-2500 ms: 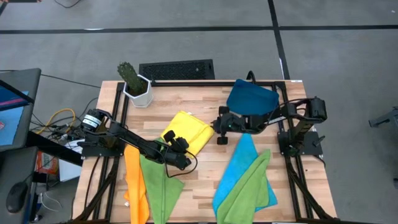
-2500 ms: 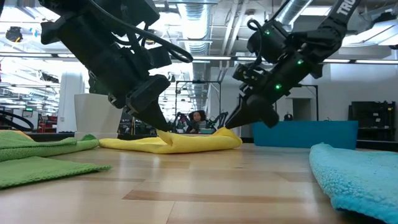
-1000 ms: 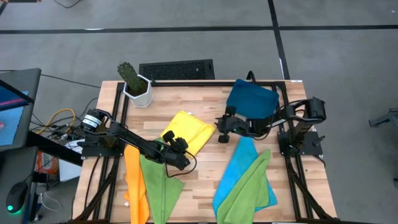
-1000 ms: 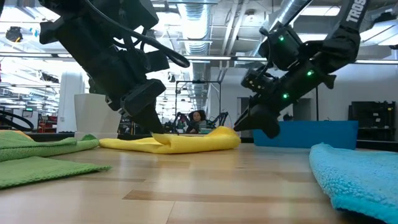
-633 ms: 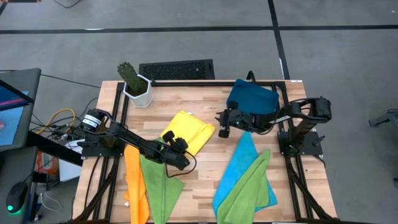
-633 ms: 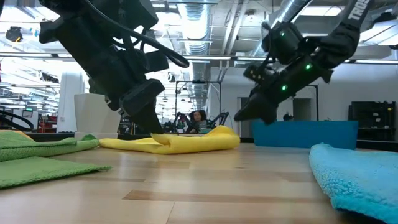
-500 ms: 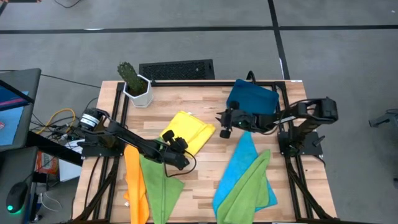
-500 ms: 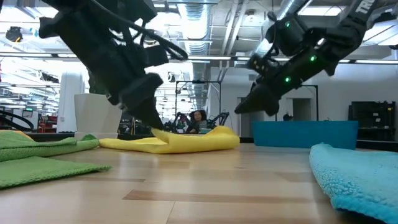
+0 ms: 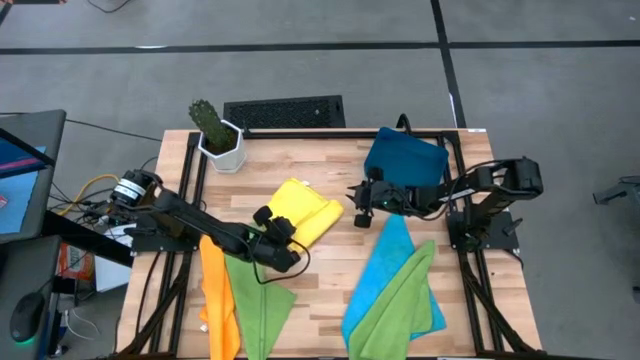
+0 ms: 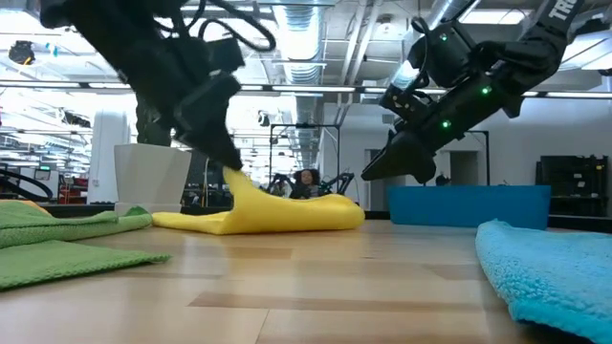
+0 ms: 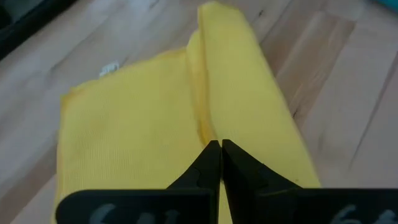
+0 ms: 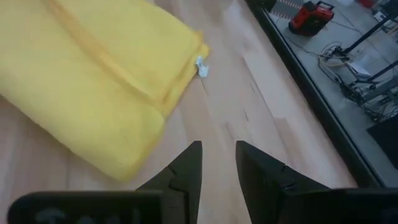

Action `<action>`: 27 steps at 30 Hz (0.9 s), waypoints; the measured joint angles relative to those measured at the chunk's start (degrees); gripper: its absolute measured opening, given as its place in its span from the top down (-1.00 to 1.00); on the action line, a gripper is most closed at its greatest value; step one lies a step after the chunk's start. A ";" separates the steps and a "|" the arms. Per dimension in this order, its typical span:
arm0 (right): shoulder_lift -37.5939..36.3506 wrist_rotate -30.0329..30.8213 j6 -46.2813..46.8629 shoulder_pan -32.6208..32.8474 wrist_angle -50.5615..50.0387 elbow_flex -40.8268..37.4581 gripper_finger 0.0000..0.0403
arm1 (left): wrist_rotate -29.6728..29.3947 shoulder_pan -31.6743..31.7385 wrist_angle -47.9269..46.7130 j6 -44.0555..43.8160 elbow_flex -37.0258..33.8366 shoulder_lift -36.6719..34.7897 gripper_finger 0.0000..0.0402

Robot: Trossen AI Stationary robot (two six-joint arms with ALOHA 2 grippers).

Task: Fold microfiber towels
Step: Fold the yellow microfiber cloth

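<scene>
Right, the folded soft yellow microfiber towel (image 9: 303, 213) sits mid-desk on the pale wooden slatted desk (image 9: 330, 165), w/ the left pincer (image 9: 271, 222) pinched tight on its near edge, corner lifted into a peak in the low view (image 10: 273, 212). Step in hand looks like another fold of the yellow cloth. To do it well: carry the pinched edge low and straight across, line it up w/ the far hem, keep the layers from sliding, and let go only once flat. The right side should probably pin the opposite end so the stack doesn't drag.

Left arm reaches in low from the left desk edge, wrist angled down, fingertips at the cloth's fold. Right pincer (image 9: 362, 202) hovers just beside the towel's right end, not touching, fingers partly apart, nothing held; arm stretched in from the right, tilted down toward the desk.

Other cloths unfolded: orange soft towel (image 9: 217, 300) and lime green towel (image 9: 257, 300) front left, overlapping; bright blue towel (image 9: 385, 262) w/ the second lime green towel (image 9: 395, 305) on it, front right.
</scene>
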 joint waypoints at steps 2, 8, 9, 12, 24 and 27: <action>-0.02 -0.01 0.02 0.24 0.17 0.04 0.39 | -0.23 -0.47 -0.16 -1.68 -0.39 0.69 1.00; -0.19 -0.03 0.33 0.33 0.05 0.04 0.39 | -1.76 -1.80 -2.46 -7.18 -1.53 1.40 1.00; -0.17 -0.03 0.39 0.33 0.06 0.04 0.39 | -2.29 -2.06 -3.01 -7.82 -1.72 1.38 1.00; -0.15 -0.02 0.42 0.33 0.07 0.04 0.39 | -2.93 -2.69 -4.88 -9.96 -2.20 1.38 1.00; -0.13 -0.02 0.44 0.33 0.06 0.04 0.39 | -5.71 -5.25 -15.51 -20.40 -2.22 2.60 1.00; -0.13 -0.03 0.44 0.33 0.06 0.04 0.39 | -5.97 -5.80 -18.80 -23.04 -2.22 2.59 1.00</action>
